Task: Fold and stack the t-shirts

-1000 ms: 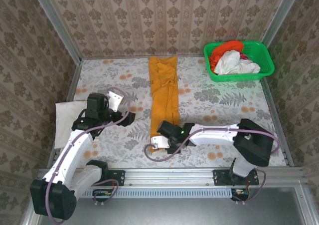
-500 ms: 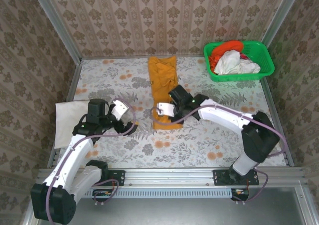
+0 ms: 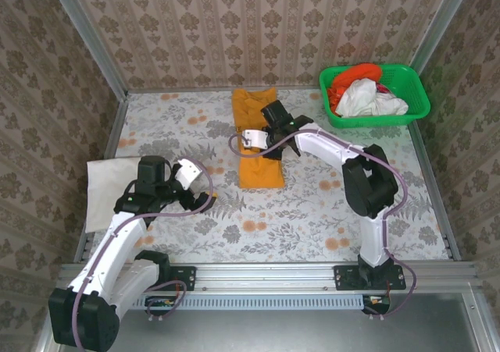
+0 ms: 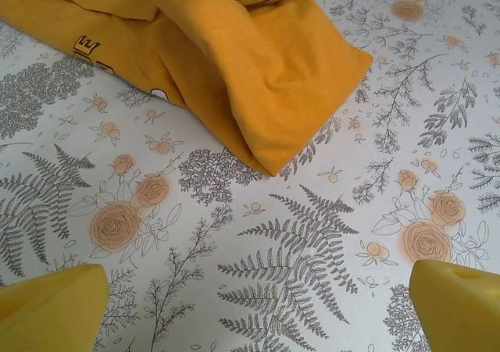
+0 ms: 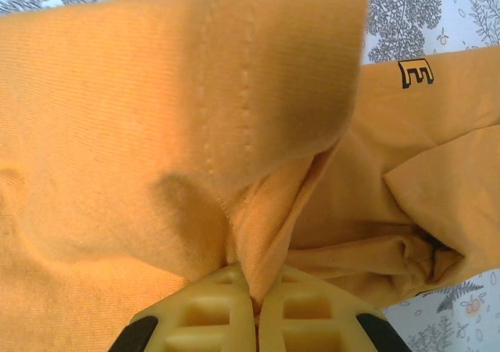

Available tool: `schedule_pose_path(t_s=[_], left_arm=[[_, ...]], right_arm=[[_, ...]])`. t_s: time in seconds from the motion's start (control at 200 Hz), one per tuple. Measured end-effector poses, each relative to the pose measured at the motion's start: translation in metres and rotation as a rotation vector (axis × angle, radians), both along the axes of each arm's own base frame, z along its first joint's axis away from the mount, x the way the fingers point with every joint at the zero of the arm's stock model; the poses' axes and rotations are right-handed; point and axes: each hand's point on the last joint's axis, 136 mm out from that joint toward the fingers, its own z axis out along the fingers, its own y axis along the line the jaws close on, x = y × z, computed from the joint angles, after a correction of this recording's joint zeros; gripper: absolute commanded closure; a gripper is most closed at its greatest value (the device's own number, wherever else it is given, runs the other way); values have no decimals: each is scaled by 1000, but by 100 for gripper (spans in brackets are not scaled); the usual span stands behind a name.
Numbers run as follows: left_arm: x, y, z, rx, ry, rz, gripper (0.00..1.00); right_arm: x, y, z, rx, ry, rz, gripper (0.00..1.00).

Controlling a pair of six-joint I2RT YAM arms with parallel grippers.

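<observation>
Our right gripper (image 5: 255, 293) is pinching the amber-orange t-shirt (image 3: 259, 165): its two yellow fingers are pressed together, with a stitched fold of the cloth caught between them. The shirt lies as a long narrow strip in the middle of the table (image 3: 328, 211). The held end is raised over the far part of the strip, so the near part is doubled on itself with a crease at the near side. We judge that the grip is at the hem so the whole layer can follow the arm and come down flat.

Our left gripper (image 4: 250, 321) has its fingers spread wide, with nothing between them. It hovers over the flowered table, near the crease but apart from it. We think it is kept there to stay out of the fold.

The white t-shirt (image 3: 367, 101) and the red-orange t-shirt (image 3: 355, 77) are heaped in the green basket (image 3: 418, 106) at the far right corner, not yet folded. A pale cloth (image 3: 100, 186) lies flat at the left edge. We cannot tell if it is a folded shirt.
</observation>
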Motion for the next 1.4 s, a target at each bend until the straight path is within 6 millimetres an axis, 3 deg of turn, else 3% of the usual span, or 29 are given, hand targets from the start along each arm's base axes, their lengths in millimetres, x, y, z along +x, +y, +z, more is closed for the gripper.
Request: schedule_pose_path(t_s=[0.2,0.62,0.67,0.705,0.8,0.96,1.23,1.315,1.405], left_arm=[[0,0,-1,0,0,0,0],[0,0,-3,0,2,0,0],[0,0,-3,0,2,0,0],[0,0,-3,1,2,0,0],[0,0,-3,1,2,1,0],[0,0,-4,2,1,3,0],[-1,2,-2,3,-11,7,0],[-1,2,-2,4,-14,9,0],[-1,2,-1,3,-17,9,0]], right_arm=[[19,0,-14,-41,-7,2,100],[35,-7,-40,-124,-6,-31,96],[37,-8,-39,-129,-11,-38,90],[38,-8,-38,-130,-15,-47,79],[41,-9,-36,-132,-29,-59,38],[47,-11,-29,-124,-65,-83,34],[23,-19,19,-28,-176,-109,30],[4,-18,30,11,-195,-79,30],[-25,-11,29,32,-183,0,31]])
